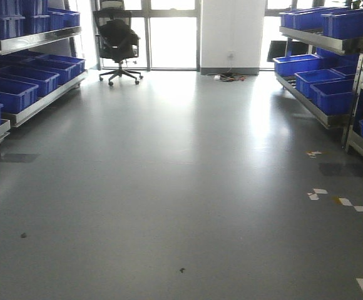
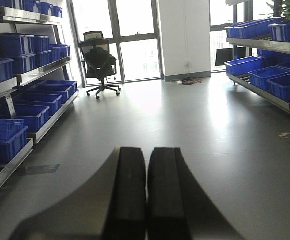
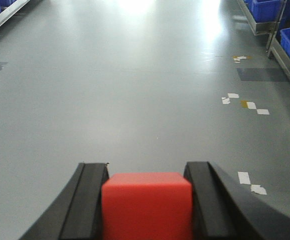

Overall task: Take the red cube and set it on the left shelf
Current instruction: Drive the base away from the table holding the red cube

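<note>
Gripping one red plastic cube [image 3: 146, 207] between its two black padded fingers [image 3: 87, 200], the right pincer [image 3: 146, 169] fills the bottom of its wrist view, holding the cube above a glossy grey floor [image 3: 110, 75]. One left pincer [image 2: 147, 152] shows in its own view, its two black fingers pressed together. Further out, several white tape scraps [image 3: 250, 105] dot the floor to the right. Two tall silver steel racks line the room. The left shelf [image 1: 40, 103], well apart from the cube, carries rows of large blue plastic crates [image 1: 12, 94], too overlapped to count. A matching right rack [image 1: 319, 115] faces it. Farthest off, one black office chair [image 1: 117, 37] stands before bright windows [image 1: 172, 40].
</note>
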